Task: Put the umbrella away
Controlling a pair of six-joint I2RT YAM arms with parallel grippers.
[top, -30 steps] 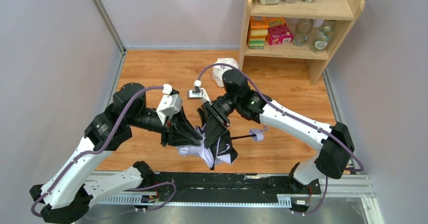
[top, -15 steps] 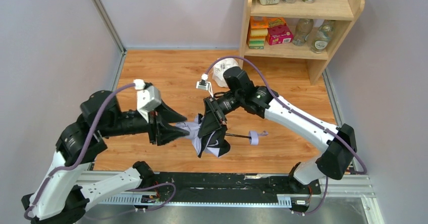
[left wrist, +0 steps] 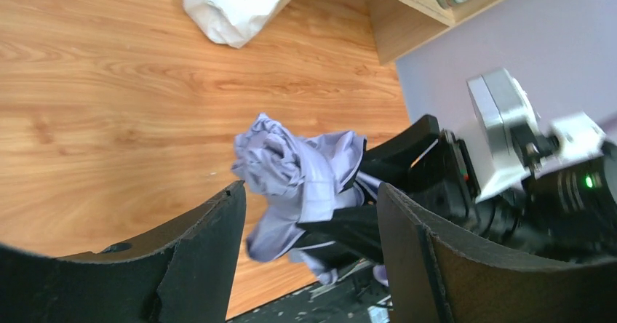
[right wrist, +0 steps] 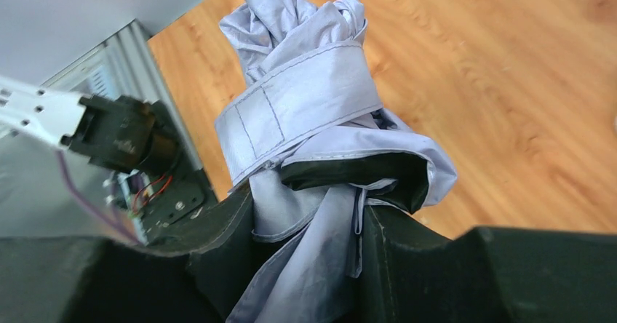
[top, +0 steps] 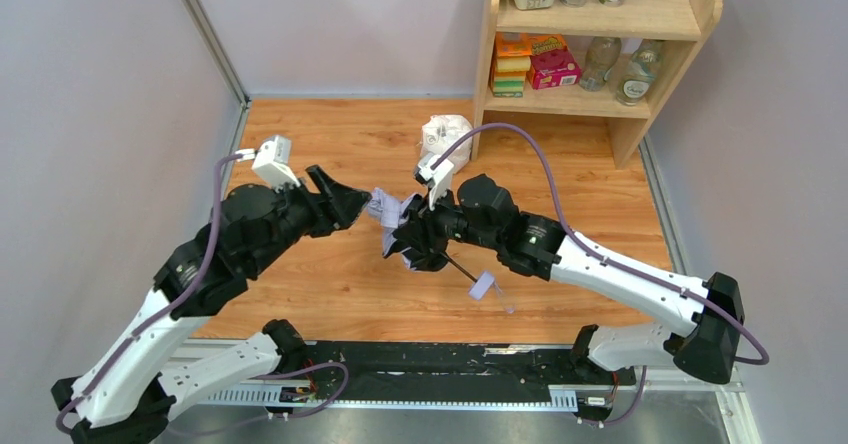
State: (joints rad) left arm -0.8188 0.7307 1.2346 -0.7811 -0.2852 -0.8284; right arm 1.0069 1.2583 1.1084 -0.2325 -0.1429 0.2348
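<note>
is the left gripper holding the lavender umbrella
No, the left gripper stands open; only the right gripper clamps the pale lavender folding umbrella.

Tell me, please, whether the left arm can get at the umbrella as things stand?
Probably yes. The left gripper is open and points straight at the umbrella, at its bunched canopy end, with nothing between them. The right gripper clamps the canopy nearer the shaft, leaving that end free.
</note>
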